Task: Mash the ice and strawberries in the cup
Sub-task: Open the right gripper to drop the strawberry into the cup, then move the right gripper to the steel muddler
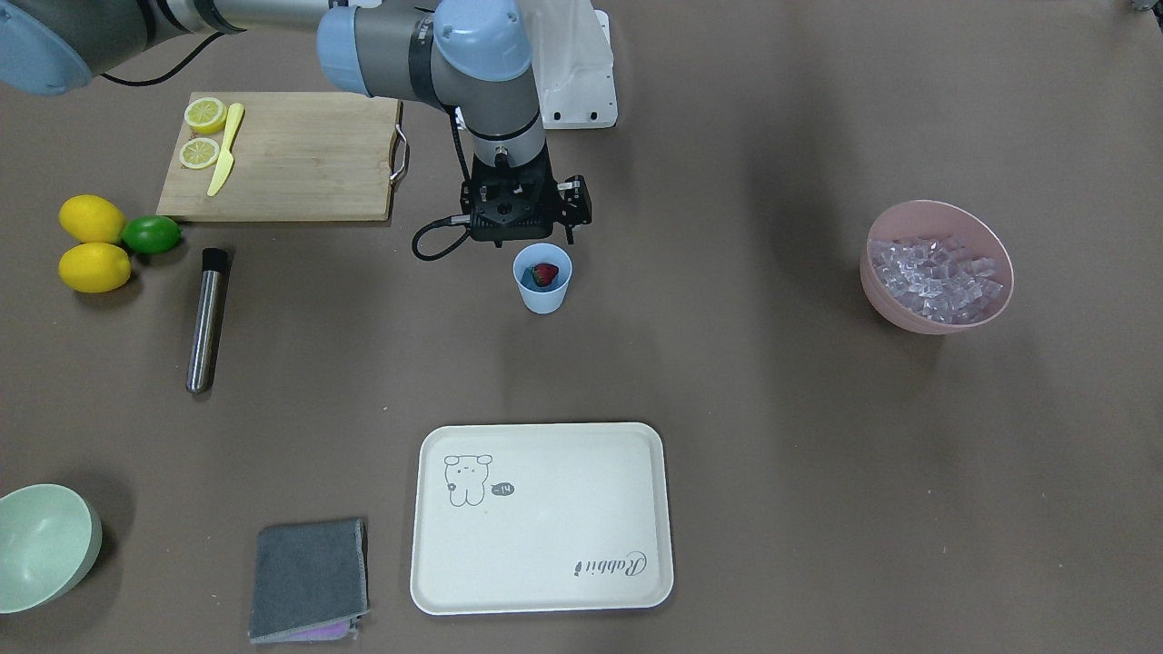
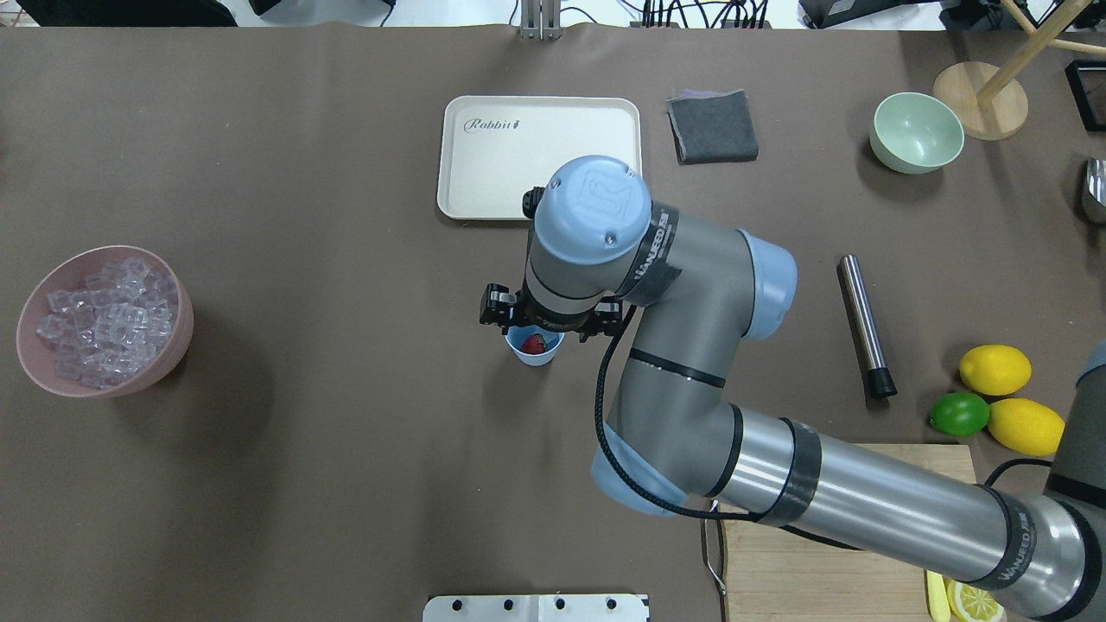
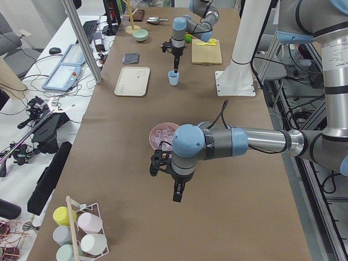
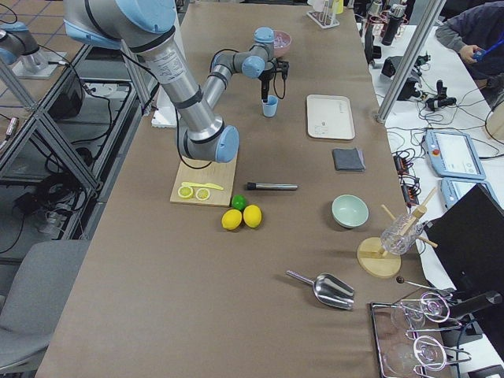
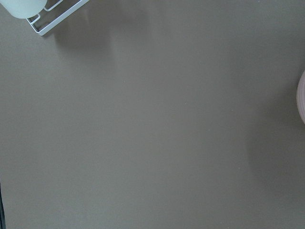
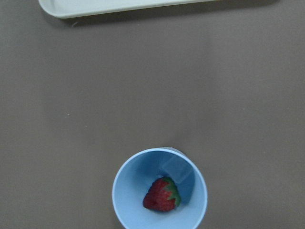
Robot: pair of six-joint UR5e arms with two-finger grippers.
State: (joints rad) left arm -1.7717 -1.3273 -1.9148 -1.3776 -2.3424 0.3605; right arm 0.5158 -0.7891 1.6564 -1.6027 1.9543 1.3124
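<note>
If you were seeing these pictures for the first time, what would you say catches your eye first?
The eye goes first to the big right arm reaching over the middle of the table, its wrist above a small light-blue cup with a red strawberry inside. Next comes the pink bowl heaped with ice cubes, standing alone toward the robot's left end.

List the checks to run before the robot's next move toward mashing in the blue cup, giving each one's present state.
1. Strawberry inside cup: ok.
2. Cup upright: ok.
3. Ice from pink bowl in cup: cannot tell.
4. Right gripper above cup: ok.
5. Right gripper open or shut: open.
6. Metal rod picked up: not ok, it lies flat, ungripped.
</note>
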